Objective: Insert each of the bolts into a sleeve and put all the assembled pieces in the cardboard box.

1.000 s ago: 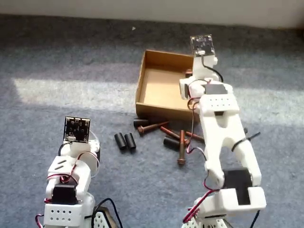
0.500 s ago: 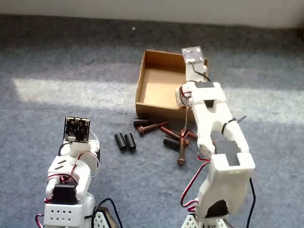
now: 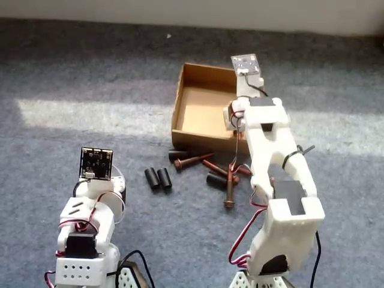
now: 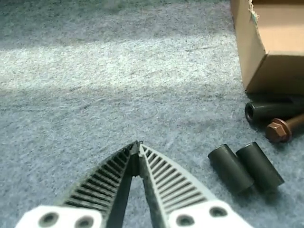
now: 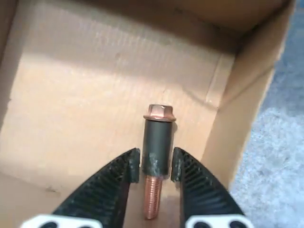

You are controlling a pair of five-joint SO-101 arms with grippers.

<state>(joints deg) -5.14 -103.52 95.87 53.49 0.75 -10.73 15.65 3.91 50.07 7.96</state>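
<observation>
One bolt (image 5: 160, 112) already sits inside a sleeve (image 5: 158, 137). The right gripper (image 5: 155, 164) has let go of that assembled piece, fingers opened to either side of the sleeve, with the threaded end showing between them.

Over the last second the right arm (image 3: 273, 144) has come down. Its wrist has swung a little leftward in the high view, from the right-hand wall of the cardboard box (image 3: 178, 105) to a spot above the box's right portion, upper centre of that frame. In the right wrist view the piece lies on the box floor, near a corner.

We judge the carry done and the release too. As far as we can see, this would be the first piece boxed.

The left arm (image 3: 90, 210) sits at lower left of the high view. The left gripper (image 4: 138, 148) has its fingers closed together on nothing, above the carpeted desk.

Several loose bolts (image 3: 195, 160) and loose sleeves (image 3: 158, 178) lie just below the box, so most of the work remains.
</observation>
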